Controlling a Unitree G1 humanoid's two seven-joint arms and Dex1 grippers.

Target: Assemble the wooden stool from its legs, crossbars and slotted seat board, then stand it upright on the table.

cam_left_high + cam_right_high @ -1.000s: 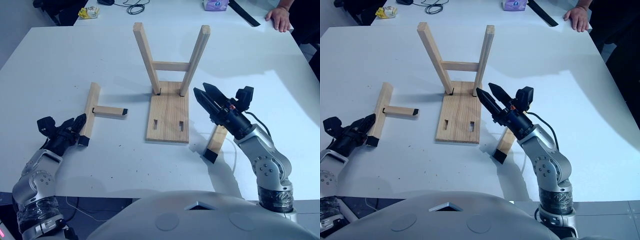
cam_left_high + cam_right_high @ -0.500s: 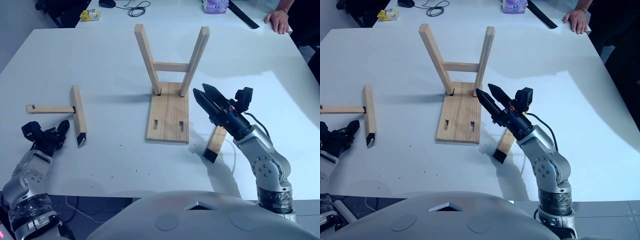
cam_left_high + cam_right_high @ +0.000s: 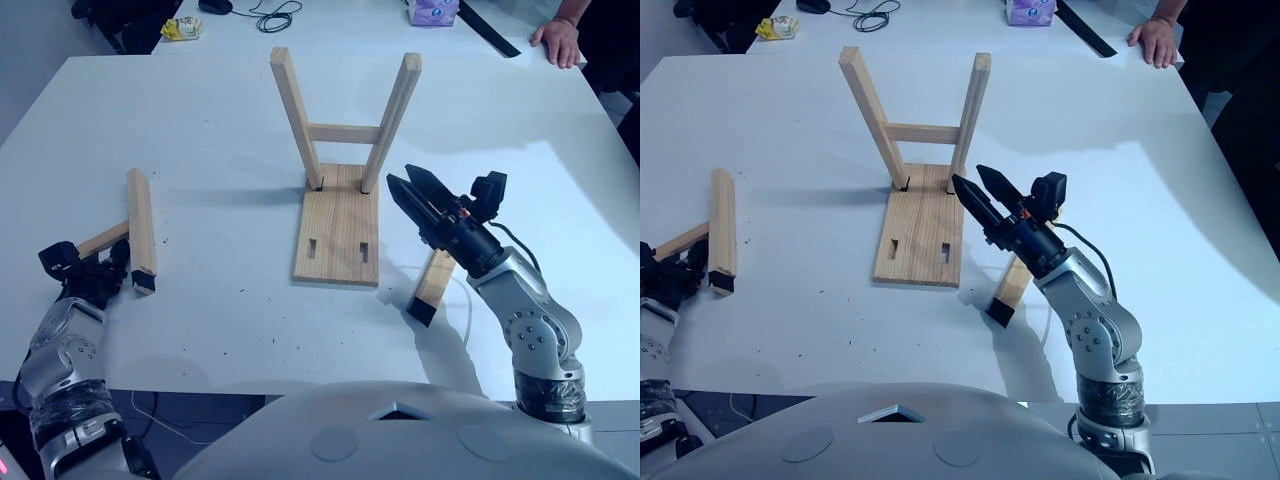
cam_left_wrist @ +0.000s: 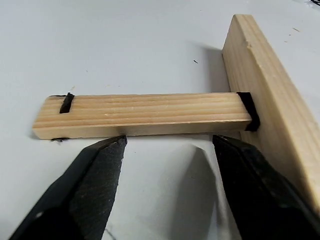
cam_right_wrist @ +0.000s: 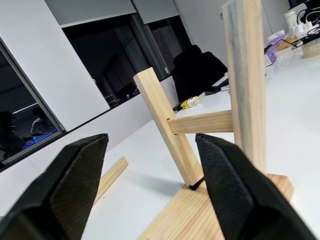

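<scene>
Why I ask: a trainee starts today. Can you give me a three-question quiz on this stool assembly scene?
1. True or false: the two near slots of the seat board are filled.
2. Pick one. The left gripper is: A) shut on the crossbar; B) open, with the crossbar lying just ahead of its fingertips; C) shut on nothing.
3. Fill in the blank: a loose leg lies beneath the ___ arm.

Key: 1 false, both near slots are empty; 2 B; 3 right.
</scene>
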